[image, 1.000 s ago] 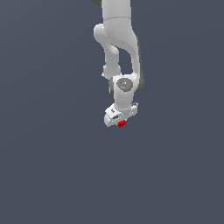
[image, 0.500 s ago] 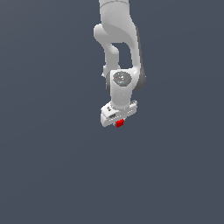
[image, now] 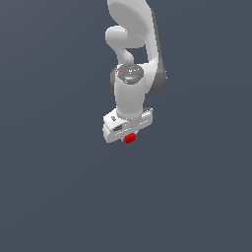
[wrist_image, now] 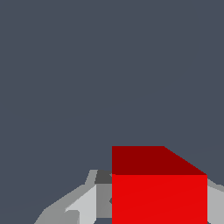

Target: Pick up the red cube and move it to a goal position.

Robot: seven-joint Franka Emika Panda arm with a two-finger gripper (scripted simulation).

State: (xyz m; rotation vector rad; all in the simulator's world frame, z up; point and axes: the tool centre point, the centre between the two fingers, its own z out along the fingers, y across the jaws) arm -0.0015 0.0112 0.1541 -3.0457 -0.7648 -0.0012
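The smooth white gripper [image: 129,136] is pinching the small, plain red cube [image: 130,139] between its fingers, over a flat grey surface [image: 59,187].

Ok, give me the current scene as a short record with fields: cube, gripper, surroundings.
cube: red cube sits between the fingers at the gripper's tip; large in the wrist view
gripper: gripper shut on the cube, pointing down
fingers: grey pads flank the cube on both sides
surroundings: plain dark grey background, nothing else visible
goal marker: none visible
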